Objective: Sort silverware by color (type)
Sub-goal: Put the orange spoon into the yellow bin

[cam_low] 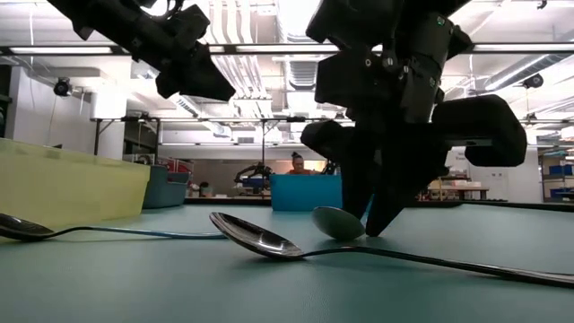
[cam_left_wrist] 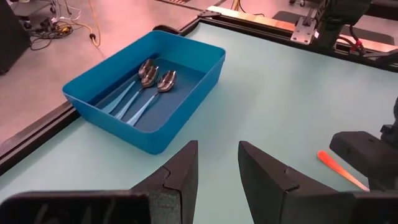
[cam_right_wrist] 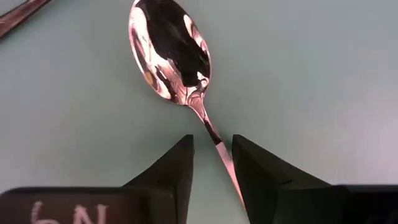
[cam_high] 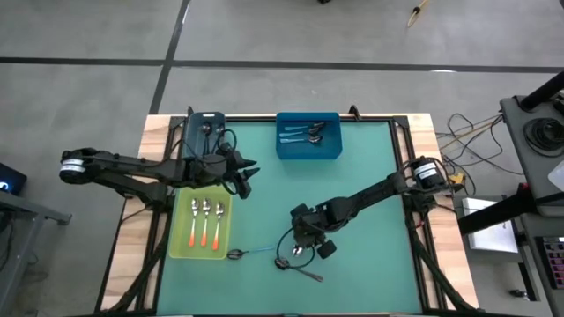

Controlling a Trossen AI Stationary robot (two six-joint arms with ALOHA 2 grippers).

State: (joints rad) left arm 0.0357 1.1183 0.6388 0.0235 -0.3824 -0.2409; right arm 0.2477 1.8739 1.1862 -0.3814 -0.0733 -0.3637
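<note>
Tray of yellow-green at left held three orange-handled spoons; left gripper hovered empty, slightly parted. Rightward, right gripper straddled a spoon neck, fingers narrowly apart: light, stiff, slippery metal, best pinched at the handle.

Three orange-handled spoons binned; three blue; others loose.

Dark jointed arms, black wedge-shaped fingers

Bright, even light falls from ceiling strip lamps, which blow out to white glare in the low view. The spoon bowl just ahead of the right jaws mirrors dark shapes and glints; the arms there read as backlit silhouettes, with soft shadows on the tabletop.
</note>
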